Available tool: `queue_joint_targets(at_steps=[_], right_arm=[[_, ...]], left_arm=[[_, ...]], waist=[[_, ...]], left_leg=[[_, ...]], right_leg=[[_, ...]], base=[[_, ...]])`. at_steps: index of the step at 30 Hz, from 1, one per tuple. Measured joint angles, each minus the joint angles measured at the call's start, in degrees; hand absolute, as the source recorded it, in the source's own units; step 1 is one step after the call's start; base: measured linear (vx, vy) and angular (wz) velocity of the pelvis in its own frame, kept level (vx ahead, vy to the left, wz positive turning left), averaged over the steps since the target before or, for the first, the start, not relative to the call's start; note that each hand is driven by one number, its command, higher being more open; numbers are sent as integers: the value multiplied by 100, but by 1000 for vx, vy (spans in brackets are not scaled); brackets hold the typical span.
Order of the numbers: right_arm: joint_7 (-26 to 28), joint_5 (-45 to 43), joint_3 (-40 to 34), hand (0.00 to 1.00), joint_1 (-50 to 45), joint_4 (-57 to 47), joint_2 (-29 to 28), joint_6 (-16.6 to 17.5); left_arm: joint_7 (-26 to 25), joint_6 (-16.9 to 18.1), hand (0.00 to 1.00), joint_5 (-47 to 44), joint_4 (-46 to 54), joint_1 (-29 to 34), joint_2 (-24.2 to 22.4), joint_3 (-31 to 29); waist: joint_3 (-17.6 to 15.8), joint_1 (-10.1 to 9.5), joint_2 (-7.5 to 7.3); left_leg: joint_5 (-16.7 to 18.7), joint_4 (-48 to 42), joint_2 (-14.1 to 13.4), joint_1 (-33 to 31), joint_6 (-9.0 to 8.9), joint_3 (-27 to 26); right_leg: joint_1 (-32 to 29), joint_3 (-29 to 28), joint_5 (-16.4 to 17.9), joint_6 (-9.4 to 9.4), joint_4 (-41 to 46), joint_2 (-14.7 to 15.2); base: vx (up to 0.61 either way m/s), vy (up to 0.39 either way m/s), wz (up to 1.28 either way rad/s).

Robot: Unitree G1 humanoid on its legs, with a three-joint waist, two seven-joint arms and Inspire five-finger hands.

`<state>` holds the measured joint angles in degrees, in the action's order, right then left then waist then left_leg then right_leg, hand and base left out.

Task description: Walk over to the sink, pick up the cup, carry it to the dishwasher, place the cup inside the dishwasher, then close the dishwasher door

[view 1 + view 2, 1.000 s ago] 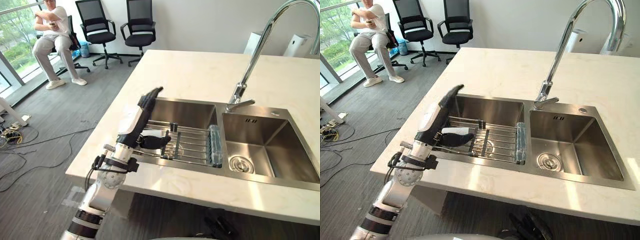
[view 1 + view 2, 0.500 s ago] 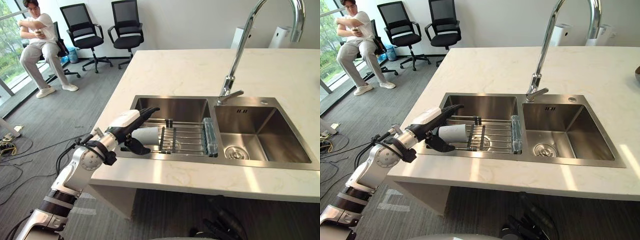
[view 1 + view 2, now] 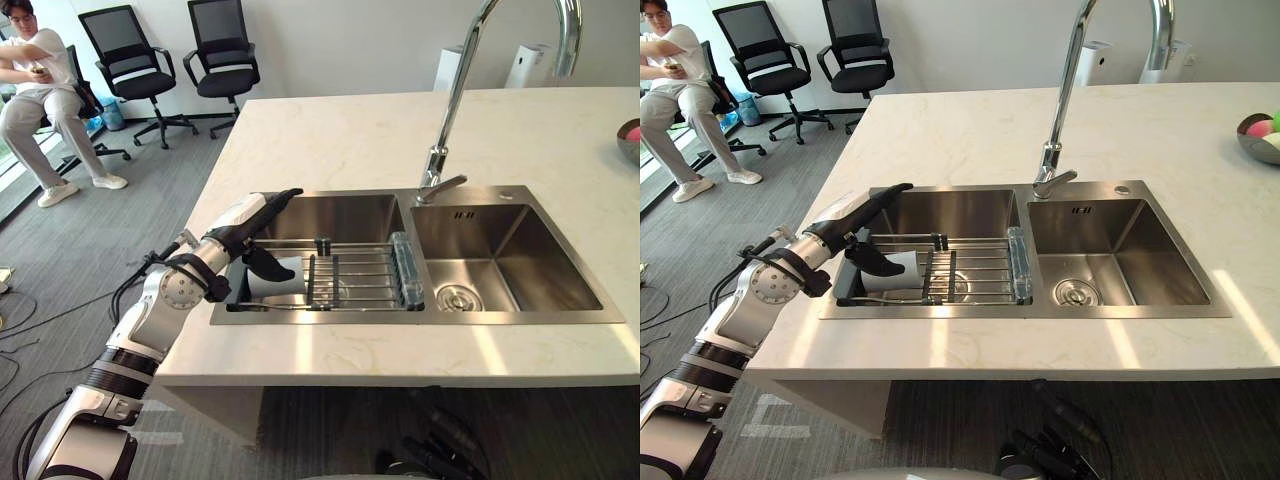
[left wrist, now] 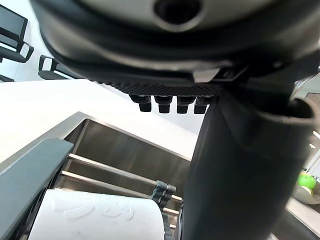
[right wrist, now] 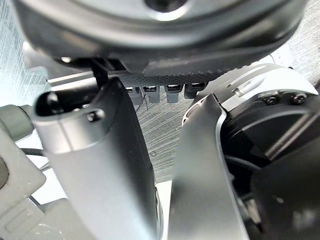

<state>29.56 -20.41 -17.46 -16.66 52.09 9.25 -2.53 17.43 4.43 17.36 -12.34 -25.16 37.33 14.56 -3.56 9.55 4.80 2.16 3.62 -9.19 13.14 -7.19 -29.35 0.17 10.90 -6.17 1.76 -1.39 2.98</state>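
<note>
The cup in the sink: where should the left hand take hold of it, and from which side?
Probably round its side wall at mid-length, from above and the robot's left. The cup lies on its side on the wire rack, so its curved wall faces the open left hand.

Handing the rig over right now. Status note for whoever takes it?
Left hand: open, over the cup, not gripping it.
Right hand: open, idle.
Cup lies on its side on the rack in the sink's left basin.
Done: robot is at the sink.
Left: grasp the cup, carry it, load the dishwasher, close it.
</note>
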Motion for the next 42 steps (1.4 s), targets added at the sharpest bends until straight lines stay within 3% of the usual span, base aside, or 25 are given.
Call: queue_joint_targets(at_steps=[7, 32, 42], right_arm=[[26, -15, 35, 100, -12, -74, 0, -18], [52, -25, 97, 100, -85, -75, 92, -92], [121, -25, 81, 100, -70, -75, 138, -159]], left_arm=[[314, -50, 100, -46, -670, -214, 95, 279], [923, -129, 100, -32, -1011, -330, 216, 431], [1608, -516, 100, 387, -1162, -509, 211, 412]], waist=[[-68, 110, -3], [-122, 227, 42], [-155, 254, 73]], left_leg=[[29, 1, -1, 63, -20, -129], [87, -27, -9, 88, -56, -304], [100, -36, -18, 80, -63, -306]], right_leg=[[-13, -125, -10, 1, 0, -33], [-19, -298, -102, -9, -155, -94], [37, -292, -156, -3, -285, -107]], base=[[-24, -14, -9], [-28, -13, -4], [-23, -10, 0]])
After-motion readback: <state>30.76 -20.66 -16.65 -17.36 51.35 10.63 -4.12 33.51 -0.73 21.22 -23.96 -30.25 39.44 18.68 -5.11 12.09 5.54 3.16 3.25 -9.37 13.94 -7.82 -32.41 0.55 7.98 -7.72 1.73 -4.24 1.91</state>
